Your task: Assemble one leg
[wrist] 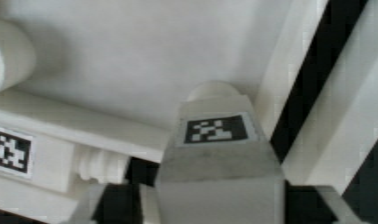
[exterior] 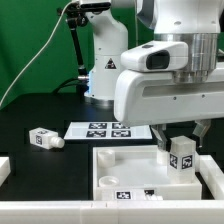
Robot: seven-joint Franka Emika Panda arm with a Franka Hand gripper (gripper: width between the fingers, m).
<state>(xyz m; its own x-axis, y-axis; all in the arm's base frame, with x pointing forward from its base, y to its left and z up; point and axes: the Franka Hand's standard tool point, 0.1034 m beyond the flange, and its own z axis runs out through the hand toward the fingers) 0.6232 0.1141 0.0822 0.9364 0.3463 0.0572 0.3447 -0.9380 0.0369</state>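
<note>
**Leg standing upright over the panel's corner**

Over the far corner of the white panel (exterior: 128, 165), toward the exterior view's right, the gripper (exterior: 182, 138) hangs with its dark fingers (exterior: 166, 133) closing on a leg (exterior: 181, 158). That leg stands upright, a black-and-white tag on its near face, its lower end down inside the panel's raised rim; I cannot tell whether it touches the panel's floor.

From the wrist view the same leg (wrist: 214, 165) fills the middle of the picture, its square tag facing the camera, with the pale panel (wrist: 150, 60) behind it and a rounded hole or boss of the panel at one edge.

A second leg (exterior: 44, 138) lies on its side on the black table (exterior: 40, 110), well apart from the arm, toward the exterior view's left. Between it and the panel lies the marker board (exterior: 105, 129), flat on the table, just behind the panel's far rim. A tag also shows on another leg lying against the panel's near wall.
</note>
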